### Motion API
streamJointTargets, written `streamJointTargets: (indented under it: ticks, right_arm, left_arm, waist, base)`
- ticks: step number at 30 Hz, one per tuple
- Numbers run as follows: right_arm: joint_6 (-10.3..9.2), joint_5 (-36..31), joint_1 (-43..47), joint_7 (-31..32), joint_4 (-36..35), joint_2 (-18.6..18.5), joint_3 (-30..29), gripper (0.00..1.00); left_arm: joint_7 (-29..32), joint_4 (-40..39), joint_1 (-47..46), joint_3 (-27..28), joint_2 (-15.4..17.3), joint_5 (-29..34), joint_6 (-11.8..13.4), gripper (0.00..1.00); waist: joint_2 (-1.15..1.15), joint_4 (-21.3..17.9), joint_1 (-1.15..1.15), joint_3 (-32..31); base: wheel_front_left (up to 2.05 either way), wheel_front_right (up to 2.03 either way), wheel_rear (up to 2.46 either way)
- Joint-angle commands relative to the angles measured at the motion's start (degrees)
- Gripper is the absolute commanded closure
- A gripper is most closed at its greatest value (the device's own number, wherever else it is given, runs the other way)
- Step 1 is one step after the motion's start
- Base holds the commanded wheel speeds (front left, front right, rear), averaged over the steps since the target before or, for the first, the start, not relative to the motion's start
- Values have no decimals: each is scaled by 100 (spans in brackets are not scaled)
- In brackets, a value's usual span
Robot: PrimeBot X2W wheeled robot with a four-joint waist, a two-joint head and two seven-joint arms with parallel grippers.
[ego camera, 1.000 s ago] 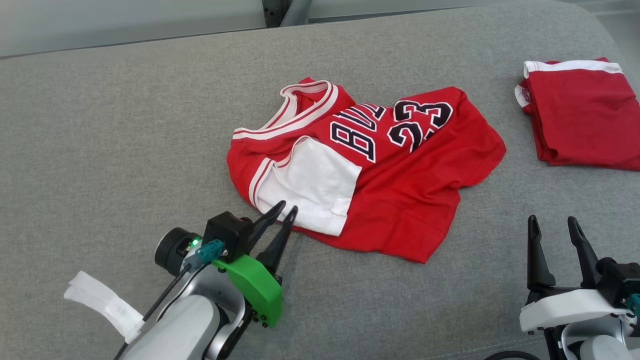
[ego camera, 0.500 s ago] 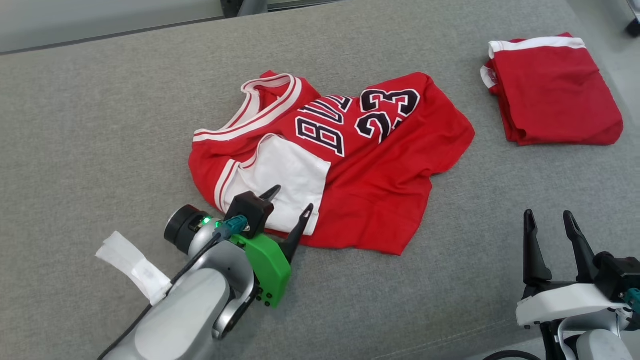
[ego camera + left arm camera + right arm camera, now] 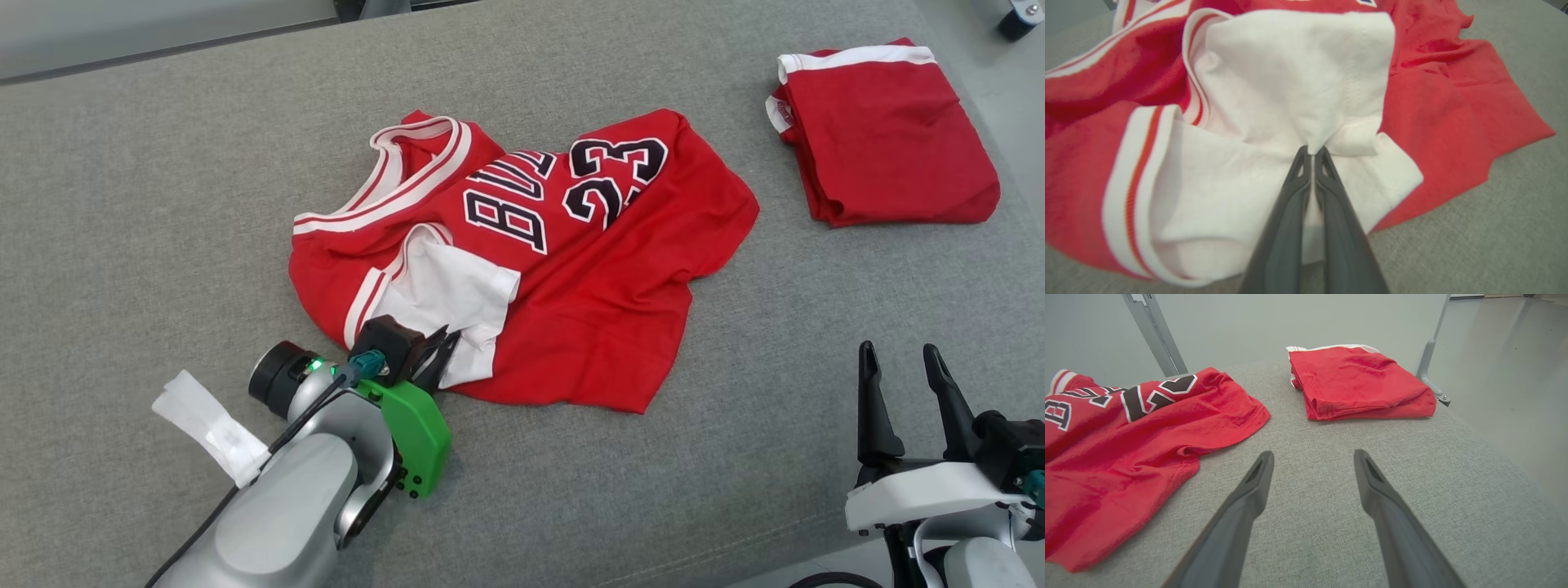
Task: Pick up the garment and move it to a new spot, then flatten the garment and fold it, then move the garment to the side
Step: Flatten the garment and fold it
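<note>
A crumpled red basketball jersey point(image 3: 604, 294) lies near the middle of the grey fabric-covered surface point(image 3: 163, 204). Its white-and-red striped neckline points toward the far left, and the dark lettering and the number 23 face up across its far half. A white panel point(image 3: 449, 286) of the jersey, edged with striped trim, sits on its near left part.

The left end effector point(image 3: 441, 347) reaches in from the lower left, low over the surface, and its two dark fingers are pressed together on the middle of that white panel. In the left wrist view a pinch of the white cloth gathers to a point right at the fingertips point(image 3: 1306, 157), with more white cloth showing in the slit between them. A green bracket point(image 3: 412, 425) sits on the wrist behind the fingers.

The right end effector point(image 3: 898, 351) stands at the lower right, with its fingers spread apart and nothing between them. It is well apart from the jersey's hem.

A folded red garment point(image 3: 890, 139) with a white band rests at the far right of the surface, apart from the jersey.
</note>
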Motion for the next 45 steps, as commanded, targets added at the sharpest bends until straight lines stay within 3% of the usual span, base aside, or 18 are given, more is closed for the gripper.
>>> streamJointTargets:
  ticks: [1,7,11,16,20,24,28,31,32,37,41,45]
  right_arm:
    - [-7,-14,-49,-6,1,-16,-25,0]
    - [-7,-79,107,-6,-5,-17,-113,0]
    - [-7,-150,272,-6,-3,-16,-213,0]
    - [-7,-237,416,-6,10,-17,-275,0]
    - [-7,-225,395,-6,10,-17,-206,0]
    - [-7,-282,481,-6,32,-17,-150,0]
    - [-7,-317,497,-6,52,-19,-194,0]
    - [-7,-346,498,-6,64,-17,-217,0]
    - [-7,-353,506,-6,65,-18,-230,0]
    - [-7,-366,536,-6,82,-18,-214,0]
    - [-7,-371,593,-6,102,-18,-196,0]
    - [-7,-384,633,-6,94,-17,-210,0]
  left_arm:
    - [-88,17,-68,13,-10,-49,-46,100]
    - [-389,-567,183,281,34,-382,-66,100]
    - [-372,-1627,646,493,480,-620,36,100]
    - [-128,-3134,1582,952,1215,-1224,335,100]
    - [-546,-3670,2319,1460,1543,-1669,518,99]
    - [-1023,-3482,2858,1411,1670,-1671,227,65]
    - [-1254,-3114,2993,1269,1728,-1474,-61,55]
    - [-1410,-2670,3167,1200,1603,-1370,-190,9]
    - [-1450,-2520,3203,1239,1560,-1326,-213,0]
    - [-1495,-1850,3415,1488,1371,-977,-292,0]
    - [-1495,-1509,3752,2000,1290,-713,-50,0]
    - [-1496,-1658,3923,2641,1105,-537,133,0]
  waist:
    - [0,35,0,-15]
    - [0,192,0,-146]
    - [0,400,0,-329]
    - [0,751,0,-523]
    - [0,966,0,-612]
    - [0,1198,0,-672]
    - [0,1313,0,-682]
    - [0,1369,0,-697]
    - [0,1387,0,-701]
    - [0,1425,0,-736]
    - [0,1386,0,-782]
    - [0,1347,0,-810]
  base:
    - [0,0,0]
    - [0,0,0]
    - [0,0,0]
    - [0,0,0]
    - [0,0,0]
    - [0,0,0]
    - [0,0,0]
    - [0,0,0]
    - [0,0,0]
    - [0,0,0]
    - [0,0,0]
    - [0,0,0]
